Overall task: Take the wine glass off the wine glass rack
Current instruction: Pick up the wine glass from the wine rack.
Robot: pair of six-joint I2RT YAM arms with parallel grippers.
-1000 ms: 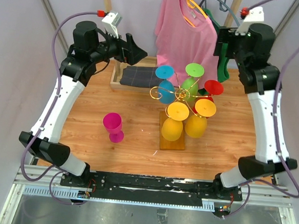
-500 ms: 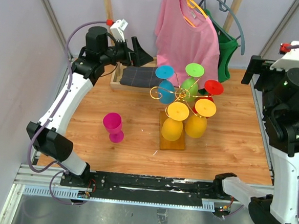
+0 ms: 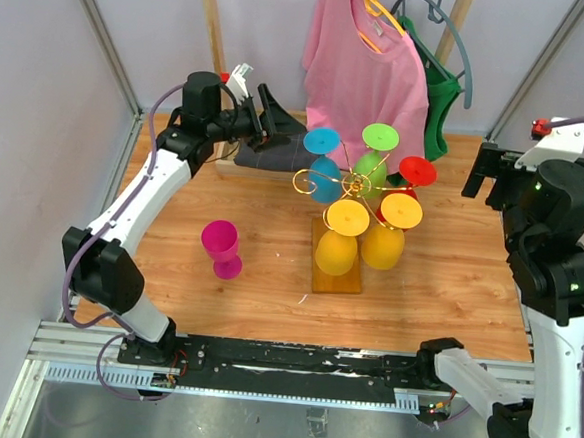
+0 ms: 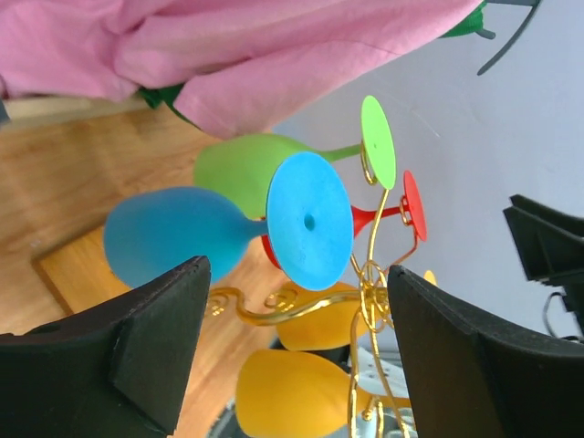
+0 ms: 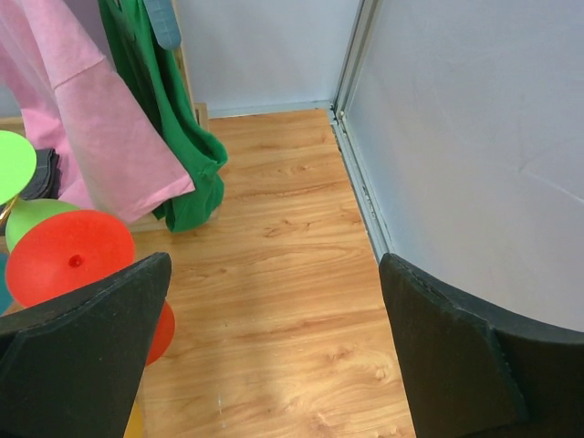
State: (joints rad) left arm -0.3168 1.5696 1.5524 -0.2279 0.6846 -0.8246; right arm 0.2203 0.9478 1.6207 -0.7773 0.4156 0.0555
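While the rack [image 3: 326, 279] stands midway between both arms, the blue glass [image 3: 325, 178] hangs bowl-down from its far-left wire hook, just right of the spread left gripper [image 3: 278, 126], the nearer one; the right gripper [image 3: 483, 172], also spread, sits well off right.

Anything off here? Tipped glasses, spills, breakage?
Nothing stands out. Five glasses hang from the wine glass rack, whose base sits flat on the table. A magenta glass stands upright on its own to the rack's left. No spill or damage is visible.
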